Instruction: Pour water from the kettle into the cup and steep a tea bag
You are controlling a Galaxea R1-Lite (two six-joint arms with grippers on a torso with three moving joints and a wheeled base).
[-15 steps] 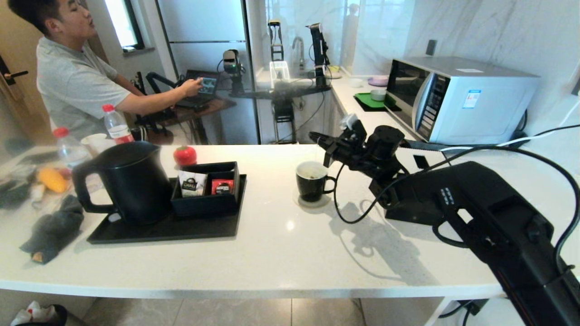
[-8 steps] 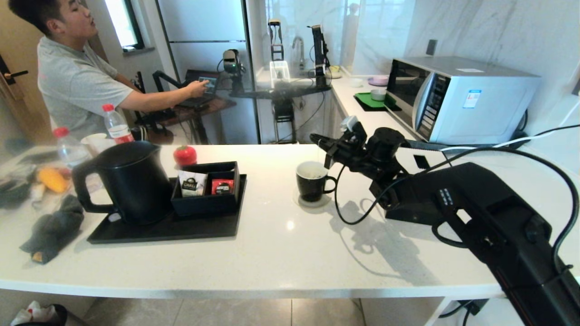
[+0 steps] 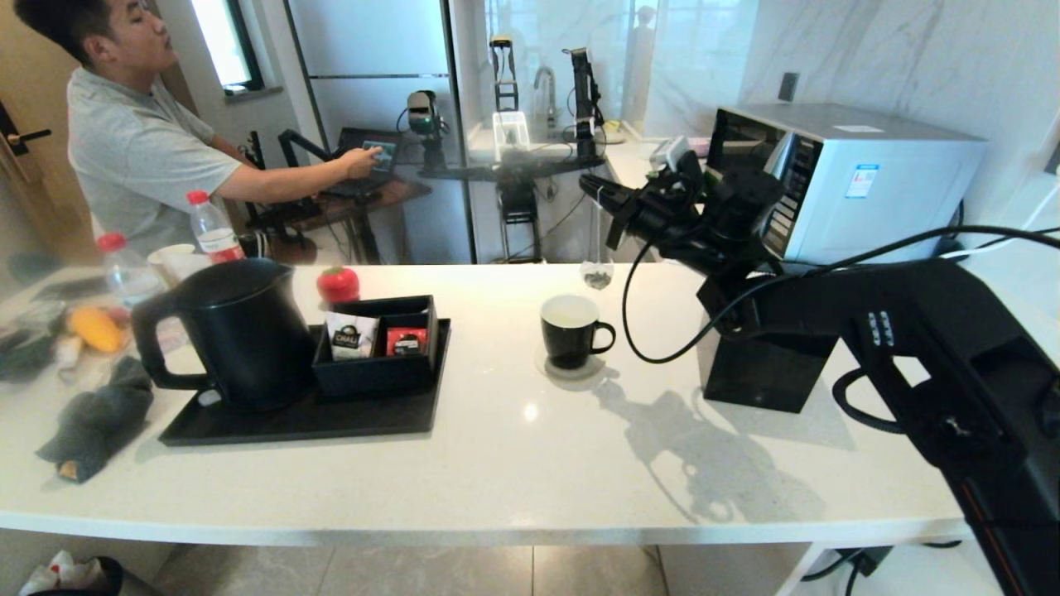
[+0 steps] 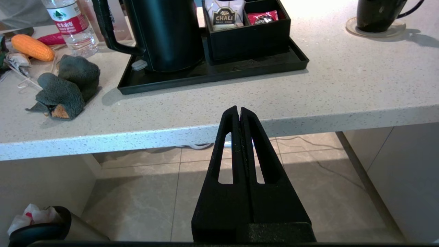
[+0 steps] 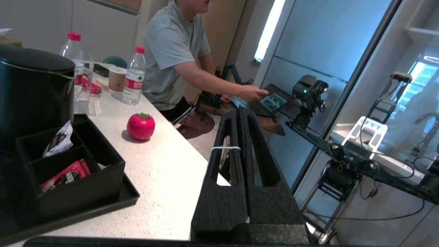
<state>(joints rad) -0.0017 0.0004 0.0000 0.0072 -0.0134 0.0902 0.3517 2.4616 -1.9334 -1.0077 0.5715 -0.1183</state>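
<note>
The tea bag (image 3: 596, 275) hangs in the air on its thin white string (image 5: 222, 148), just above and slightly behind the black cup (image 3: 570, 331). My right gripper (image 3: 591, 185) is raised high over the counter and shut on that string. The cup stands on a coaster, its white inside showing. On the black tray (image 3: 248, 426) at the left stands the kettle (image 3: 236, 331), lid on. My left gripper (image 4: 239, 109) is shut and empty, low in front of the counter's front edge, with the kettle (image 4: 168, 34) and cup (image 4: 375, 13) beyond it.
A black box (image 3: 377, 364) on the tray holds a white sachet and a red one. A red toy fruit (image 3: 338, 284), bottles (image 3: 211, 228), a grey cloth (image 3: 99, 418), a black block (image 3: 766, 377) and a microwave (image 3: 836, 178) surround the work. A person (image 3: 141, 141) sits behind.
My right gripper has risen from beside the cup's rim and moved slightly right, drawing the tea bag up out of the cup. The left arm, kettle and cup have not moved.
</note>
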